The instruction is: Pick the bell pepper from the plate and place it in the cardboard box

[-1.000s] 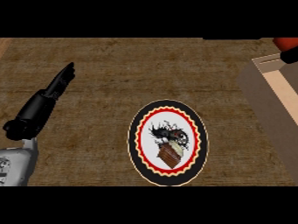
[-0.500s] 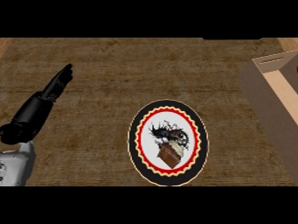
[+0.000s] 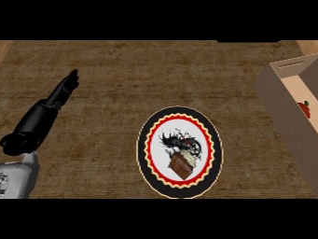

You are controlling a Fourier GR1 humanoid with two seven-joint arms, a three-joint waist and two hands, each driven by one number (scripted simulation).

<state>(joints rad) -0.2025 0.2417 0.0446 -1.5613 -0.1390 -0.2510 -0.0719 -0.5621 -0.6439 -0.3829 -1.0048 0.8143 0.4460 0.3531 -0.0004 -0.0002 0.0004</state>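
Pepper (image 3: 304, 108) lies inside the box (image 3: 285, 100), right of the plate (image 3: 180, 151), so you're likely at the placing's close; left hand (image 3: 59, 93) rests left of the plate, fingers straight and holding nothing, right hand out of sight, and your next move is probably just to confirm.

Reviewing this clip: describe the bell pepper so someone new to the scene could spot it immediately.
Start at the cardboard box along the counter's right edge. Against its pale inside floor sits a small red bell pepper, partly hidden by the near wall. It is the only red thing inside the box; the decorated plate carries nothing.
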